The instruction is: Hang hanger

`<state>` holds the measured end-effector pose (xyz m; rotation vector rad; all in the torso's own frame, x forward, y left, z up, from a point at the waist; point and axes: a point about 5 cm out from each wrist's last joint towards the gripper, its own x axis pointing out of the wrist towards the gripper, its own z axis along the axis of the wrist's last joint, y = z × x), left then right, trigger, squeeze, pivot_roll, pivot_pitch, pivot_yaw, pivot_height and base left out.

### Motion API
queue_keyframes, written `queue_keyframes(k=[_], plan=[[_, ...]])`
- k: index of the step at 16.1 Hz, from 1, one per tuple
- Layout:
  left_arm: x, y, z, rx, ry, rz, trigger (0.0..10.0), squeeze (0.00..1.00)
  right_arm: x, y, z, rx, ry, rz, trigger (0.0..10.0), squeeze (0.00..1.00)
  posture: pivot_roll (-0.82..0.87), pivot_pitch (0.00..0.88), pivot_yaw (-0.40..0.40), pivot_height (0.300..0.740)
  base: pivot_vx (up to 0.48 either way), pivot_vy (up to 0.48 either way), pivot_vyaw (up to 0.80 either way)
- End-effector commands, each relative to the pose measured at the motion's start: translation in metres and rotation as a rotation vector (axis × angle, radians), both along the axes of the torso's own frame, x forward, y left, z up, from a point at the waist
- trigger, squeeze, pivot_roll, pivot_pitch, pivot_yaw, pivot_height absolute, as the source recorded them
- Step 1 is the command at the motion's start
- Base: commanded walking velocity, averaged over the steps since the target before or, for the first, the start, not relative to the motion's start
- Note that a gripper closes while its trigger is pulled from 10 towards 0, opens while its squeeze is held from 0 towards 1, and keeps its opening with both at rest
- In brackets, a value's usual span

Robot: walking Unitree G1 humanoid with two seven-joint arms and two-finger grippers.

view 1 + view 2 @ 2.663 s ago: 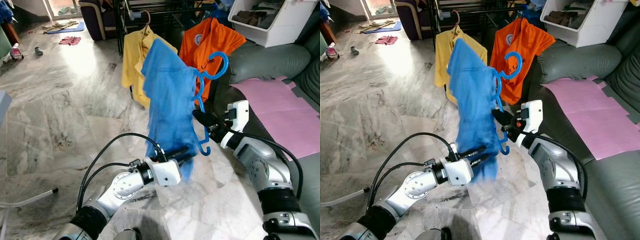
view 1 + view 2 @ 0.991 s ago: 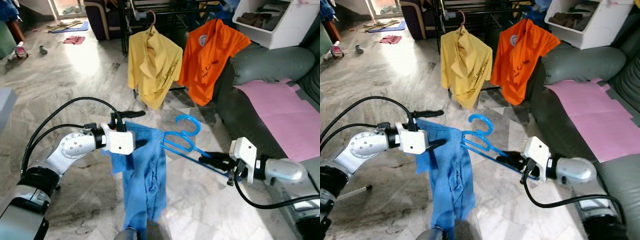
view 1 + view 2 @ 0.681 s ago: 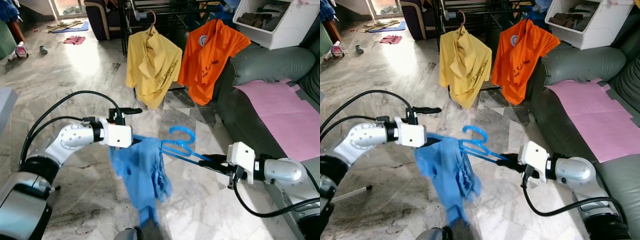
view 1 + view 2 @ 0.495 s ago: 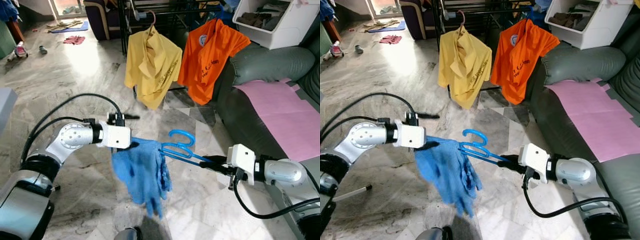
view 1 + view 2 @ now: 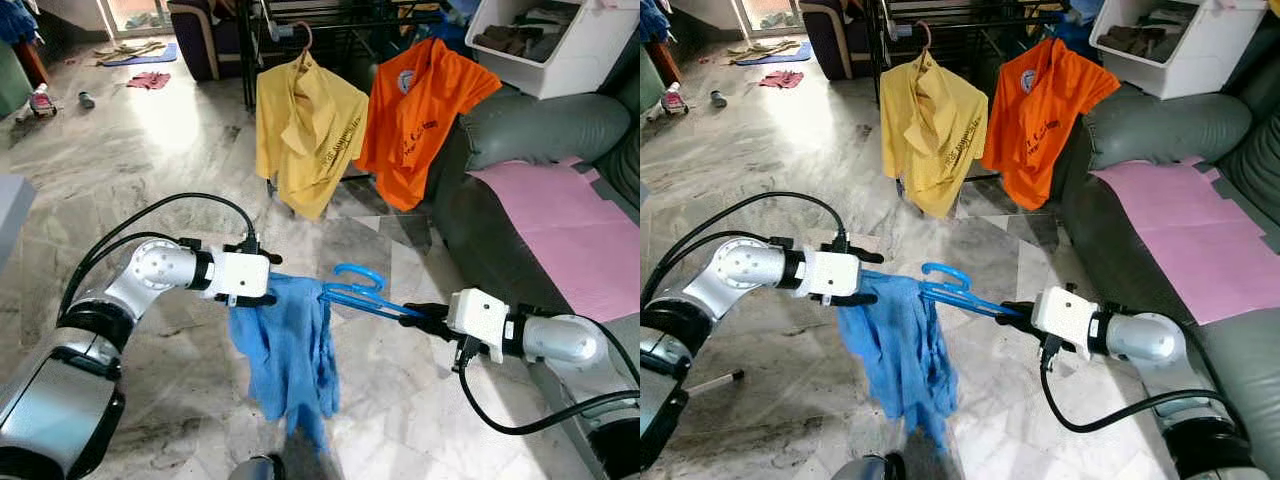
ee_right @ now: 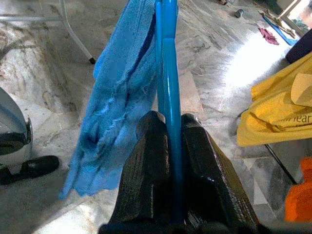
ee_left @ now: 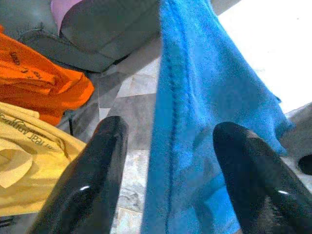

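Currently, sofa [image 5: 540,135]: one, grey, cut off at frame edge.
Hung shirts: two, yellow shirt [image 5: 305,125], orange shirt [image 5: 420,100].
Blue shirt [image 5: 290,350]: one, draped between both grippers above the floor.
Blue hanger [image 5: 365,293]: one, far arm hidden inside cloth.
Right gripper [image 6: 168,141]: fingers clamped on hanger bar.
Left gripper [image 7: 168,156]: fingers apart, cloth edge between them.

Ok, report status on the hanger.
Right gripper shut on blue hanger. Left gripper open around blue shirt. Hanger off rack, held low.
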<state>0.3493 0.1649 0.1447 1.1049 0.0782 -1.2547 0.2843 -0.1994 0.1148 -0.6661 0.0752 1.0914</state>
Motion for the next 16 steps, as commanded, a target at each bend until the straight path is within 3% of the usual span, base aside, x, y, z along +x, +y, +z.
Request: queue_keyframes(k=[1,10,16], plan=[[0.003,-0.001,0.004,0.022,0.005,0.000,0.0,0.00,0.004,0.004,0.007,0.012,-0.042,0.014,10.0,0.00,-0.01,0.067,-0.004,0.740,0.000,0.000,0.00],[0.004,-0.014,-0.003,0.013,0.033,-0.007,0.0,0.00,0.005,0.011,0.004,0.023,-0.060,0.027,10.0,0.00,-0.01,0.065,0.000,0.740,0.000,0.000,0.00],[0.003,-0.013,-0.005,0.041,0.066,-0.018,0.0,0.00,0.006,0.013,0.001,0.013,-0.068,0.030,10.0,0.00,-0.01,0.065,-0.001,0.740,0.000,0.000,0.00]])
